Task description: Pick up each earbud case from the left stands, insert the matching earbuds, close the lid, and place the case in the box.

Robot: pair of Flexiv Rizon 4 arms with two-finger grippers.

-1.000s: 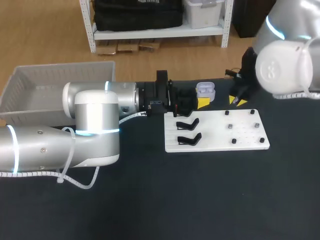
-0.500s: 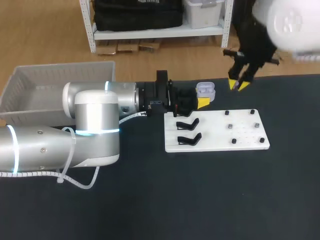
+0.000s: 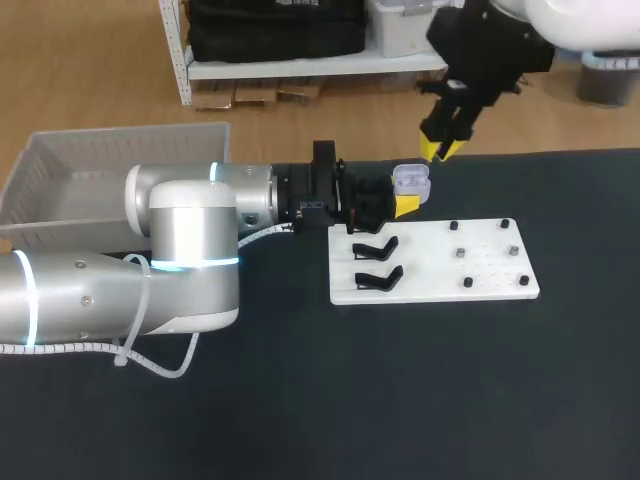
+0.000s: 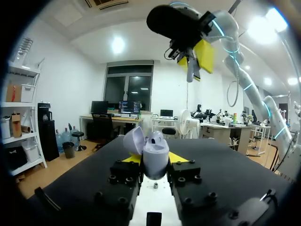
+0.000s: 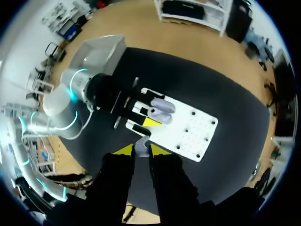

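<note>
right pincer [image 3: 437, 150] with earbud [image 5: 142, 145] rose from board [image 3: 430, 285], swung left, now above open case [image 3: 411, 180].

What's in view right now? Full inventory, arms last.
earbud case: one, pale lilac, lid open, held over the board's far left corner
earbuds: two, pale grey, one held in the air beyond the case, one seated in the case
stands: two, black, empty, on the board's left side
pegs: six showing, dark, on the board's right side
board: one, white, mid-table
box: one, pale grey, far left
table: one, black
left arm: one, silver, jaws shut on the earbud case
right arm: one, black at the wrist, raised, jaws shut on one earbud
</note>
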